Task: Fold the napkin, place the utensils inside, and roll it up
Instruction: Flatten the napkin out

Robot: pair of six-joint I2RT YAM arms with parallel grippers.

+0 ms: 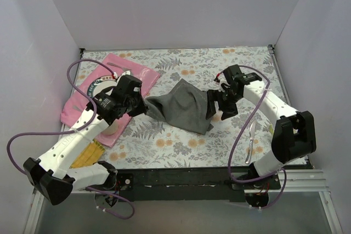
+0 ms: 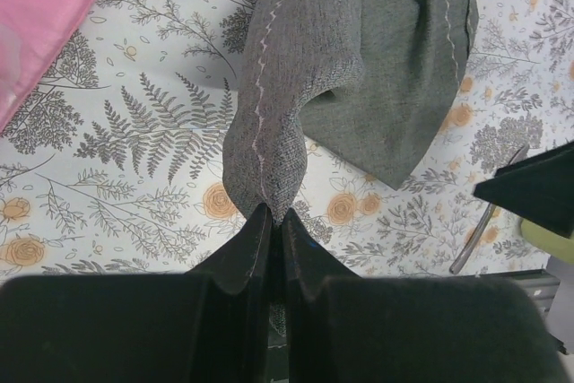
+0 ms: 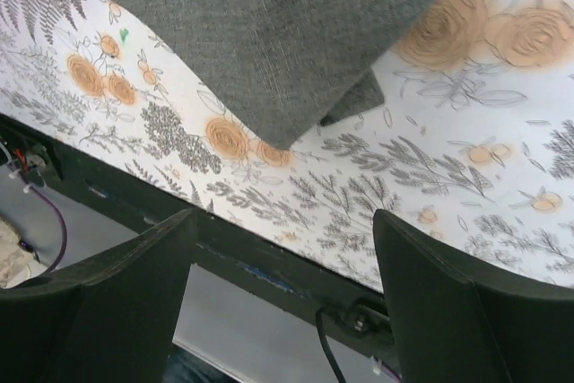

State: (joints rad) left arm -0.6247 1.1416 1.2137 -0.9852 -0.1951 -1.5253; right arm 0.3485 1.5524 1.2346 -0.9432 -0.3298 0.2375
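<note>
Bunching toward its gripped left corner, the napkin (image 1: 181, 110) lies mid worktop (image 1: 164, 146), that corner hidden inside the clenched left claw (image 2: 273, 221), arm raised. The right claw (image 3: 282, 221) hangs released just beside the right corner; utensils (image 1: 251, 141) by the right edge show only partly

Napkin (image 2: 377, 69) corner inside left fingers (image 2: 244, 253)

Your napkin (image 1: 184, 108) is charcoal-grey with pale hem stitching, the placemat (image 1: 140, 72) pink, the tablecloth (image 1: 175, 149) white with grey ferns and orange roses.
</note>
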